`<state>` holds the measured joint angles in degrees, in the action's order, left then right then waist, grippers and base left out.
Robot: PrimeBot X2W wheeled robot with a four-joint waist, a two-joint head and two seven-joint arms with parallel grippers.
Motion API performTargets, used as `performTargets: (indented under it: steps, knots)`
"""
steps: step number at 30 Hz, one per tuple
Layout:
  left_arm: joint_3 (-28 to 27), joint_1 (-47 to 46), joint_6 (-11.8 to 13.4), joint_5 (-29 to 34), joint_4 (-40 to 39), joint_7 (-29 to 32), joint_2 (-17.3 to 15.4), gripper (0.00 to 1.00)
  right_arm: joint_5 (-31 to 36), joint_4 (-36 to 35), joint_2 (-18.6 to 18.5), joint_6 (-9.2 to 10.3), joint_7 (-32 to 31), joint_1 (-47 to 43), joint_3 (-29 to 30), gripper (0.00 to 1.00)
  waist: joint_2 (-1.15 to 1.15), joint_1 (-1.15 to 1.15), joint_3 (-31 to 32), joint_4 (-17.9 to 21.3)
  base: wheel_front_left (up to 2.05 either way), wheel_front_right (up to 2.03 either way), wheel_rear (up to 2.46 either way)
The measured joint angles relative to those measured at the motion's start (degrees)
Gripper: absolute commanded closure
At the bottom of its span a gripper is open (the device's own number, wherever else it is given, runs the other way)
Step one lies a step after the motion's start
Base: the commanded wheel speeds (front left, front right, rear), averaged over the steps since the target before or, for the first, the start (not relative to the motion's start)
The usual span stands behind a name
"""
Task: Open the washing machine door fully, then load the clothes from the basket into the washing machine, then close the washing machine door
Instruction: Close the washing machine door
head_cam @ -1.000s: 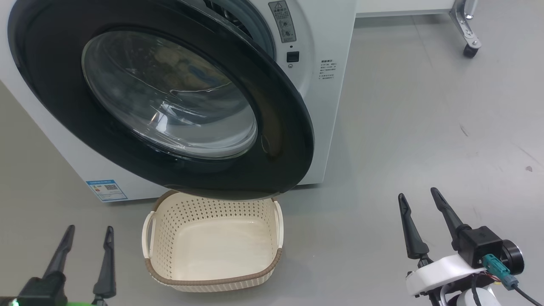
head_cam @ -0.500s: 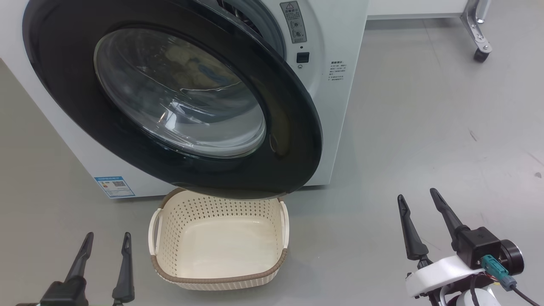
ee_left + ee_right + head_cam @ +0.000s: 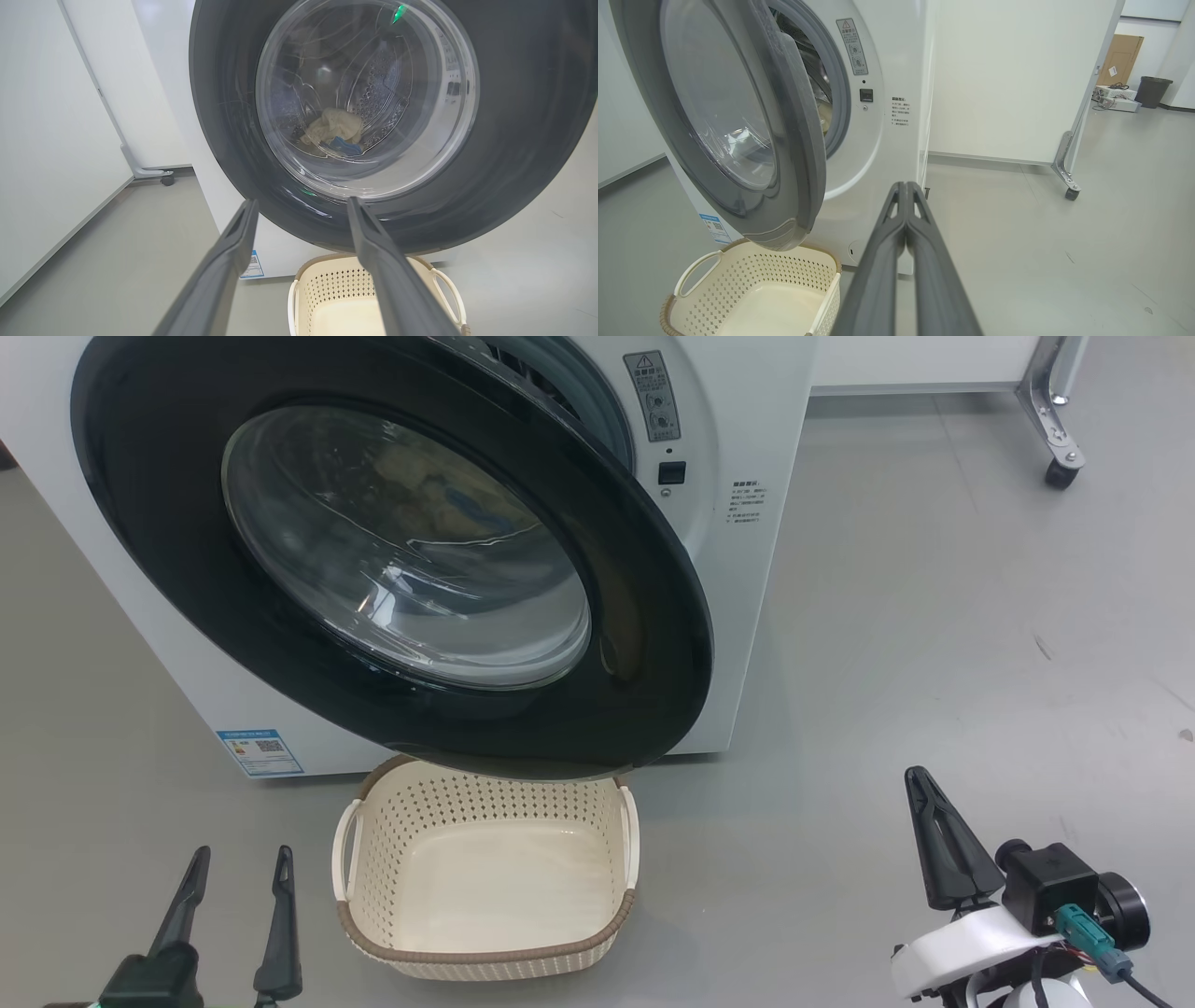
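Right claw has pinched together, left claw apart; clothes in the drum, basket empty, so the ajar washing machine door likely needs pushing shut.

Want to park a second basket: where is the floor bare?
Widest: grey floor right of the white front-loading washing machine, out to the wheeled metal leg, ahead of the shut right gripper. Smaller: floor left of the cream perforated plastic basket, beyond the open left gripper. Crowded: under the glossy black round door, overhanging the basket's back rim.

Jaws of right gripper now together
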<state>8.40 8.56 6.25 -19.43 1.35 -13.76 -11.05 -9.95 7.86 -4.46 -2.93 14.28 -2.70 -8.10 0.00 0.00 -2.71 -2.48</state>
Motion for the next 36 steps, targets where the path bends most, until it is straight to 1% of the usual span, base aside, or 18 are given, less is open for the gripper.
performTargets:
  steps: [7, 11, 17, 22, 24, 29, 36]
  knots:
    - [0.05, -0.01, 0.0, 0.93, 0.04, -0.14, 0.76, 0.0, 0.02, 0.26, -0.12, -0.01, -0.01, -0.22, 0.1, 1.0, 0.0, 0.0, 0.32, -0.31, 0.0, 0.0, 0.0]
    - [0.87, -0.03, 0.0, 1.0, 0.21, -0.43, 1.1, 0.0, 0.08, 0.25, -0.86, -0.05, 0.0, -0.2, 0.04, 1.0, 0.0, 0.0, 0.4, -1.12, 0.0, 0.0, 0.0]
    - [1.45, -0.11, 0.0, 1.37, 0.64, -0.43, 1.27, 0.0, 1.13, 0.87, -1.34, -1.36, 0.0, 0.71, -1.82, 1.0, 0.0, 0.0, 0.48, -2.81, 0.0, 0.0, 0.0]
    - [1.74, -0.23, 0.0, 1.38, 1.01, -0.43, 1.32, 0.0, 2.01, 1.71, -1.29, -2.49, 0.0, 4.14, -4.66, 1.0, 0.0, 0.0, 0.63, -4.4, 0.0, 0.0, 0.0]
    - [1.68, -0.32, 0.01, 1.4, 0.97, -0.43, 1.32, 0.0, 2.09, 2.22, -1.15, -2.59, -0.01, 5.3, -6.0, 1.0, 0.0, 0.0, 0.68, -5.01, 0.0, 0.0, 0.0]
    - [1.72, -0.75, 0.0, 1.41, 0.43, -0.43, 1.33, 0.0, 2.53, 3.58, -1.1, -3.53, -0.38, 8.95, -8.93, 1.0, 0.0, 0.0, 0.24, -6.44, 0.0, 0.0, 0.0]
    - [2.78, -2.84, 0.0, 1.47, -0.01, -0.43, 1.85, 0.0, 2.59, 6.23, -1.49, -3.74, -1.69, 15.5, -10.31, 1.0, 0.0, 0.0, -1.37, -8.46, 0.0, 0.0, 0.0]
